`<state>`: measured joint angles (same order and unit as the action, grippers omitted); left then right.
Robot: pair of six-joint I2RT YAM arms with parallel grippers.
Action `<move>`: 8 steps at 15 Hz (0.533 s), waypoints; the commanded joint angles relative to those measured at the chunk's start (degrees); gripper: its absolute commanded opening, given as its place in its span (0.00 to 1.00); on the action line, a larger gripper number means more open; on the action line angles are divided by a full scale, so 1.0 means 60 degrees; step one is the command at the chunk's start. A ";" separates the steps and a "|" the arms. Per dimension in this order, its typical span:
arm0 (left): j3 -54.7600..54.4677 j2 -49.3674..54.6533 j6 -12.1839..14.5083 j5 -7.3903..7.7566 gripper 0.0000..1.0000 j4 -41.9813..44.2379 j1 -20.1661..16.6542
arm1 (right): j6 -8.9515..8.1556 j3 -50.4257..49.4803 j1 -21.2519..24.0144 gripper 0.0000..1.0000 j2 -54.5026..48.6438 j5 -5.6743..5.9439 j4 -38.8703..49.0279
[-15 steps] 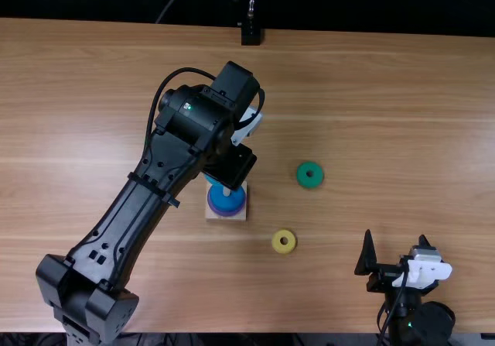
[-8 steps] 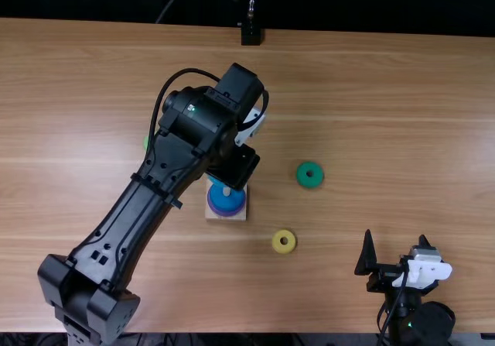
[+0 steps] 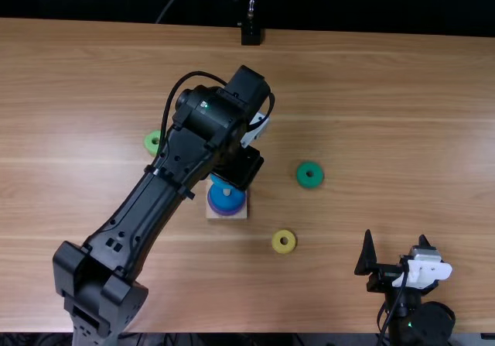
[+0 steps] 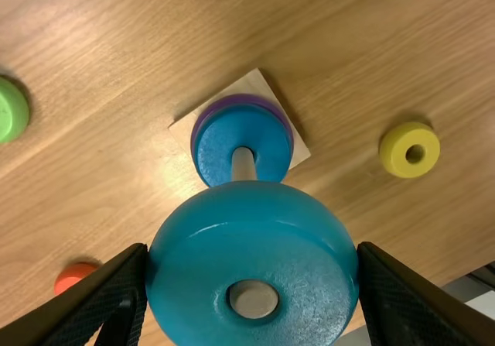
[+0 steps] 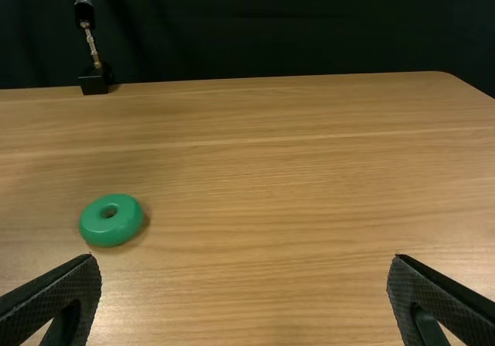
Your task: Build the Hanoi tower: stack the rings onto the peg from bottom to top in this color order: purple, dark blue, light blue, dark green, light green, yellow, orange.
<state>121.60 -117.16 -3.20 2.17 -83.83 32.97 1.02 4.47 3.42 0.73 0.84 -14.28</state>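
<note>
Near the peg [image 4: 243, 166], found the left gripper [image 3: 241, 166] clenched on light blue [image 4: 251, 238]. Observed dark blue [image 4: 224, 129] resting on purple [image 4: 240, 99] over the base [image 4: 257, 82]. Noted the right gripper [image 3: 395, 239] released, fingers spread. Logged dark green [image 3: 302, 178], light green [image 3: 151, 142], yellow [image 3: 277, 247] and orange [image 4: 69, 276] loose on the table [image 3: 371, 129].

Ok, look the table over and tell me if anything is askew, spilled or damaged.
Nothing stands out. The purple ring and dark blue ring sit in order on the peg, the left gripper holds the light blue ring above them, and the yellow ring and dark green ring lie flat on the table.
</note>
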 commanded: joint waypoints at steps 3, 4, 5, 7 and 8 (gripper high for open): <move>0.0373 -0.0072 -0.0029 -0.0011 0.86 0.0525 0.0101 | -0.0029 -0.0598 0.0030 1.00 -0.0122 -0.0017 -0.0618; 0.0373 -0.0072 -0.0046 0.0024 1.00 0.0437 0.0101 | -0.0029 -0.0598 0.0030 1.00 -0.0122 -0.0017 -0.0618; 0.0344 -0.0058 -0.0046 0.0042 1.00 0.0367 0.0101 | -0.0029 -0.0598 0.0045 1.00 -0.0122 -0.0017 -0.0618; 0.0373 -0.0028 -0.0046 0.0024 1.00 0.0173 0.0071 | -0.0029 -0.0598 0.0030 1.00 -0.0122 -0.0017 -0.0618; 0.0373 0.0016 -0.0046 -0.0011 1.00 0.0173 0.0013 | -0.0029 -0.0598 0.0030 1.00 -0.0122 -0.0035 -0.0618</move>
<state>121.67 -117.16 -3.22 2.00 -82.54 33.01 1.02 4.47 3.42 0.73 0.84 -14.28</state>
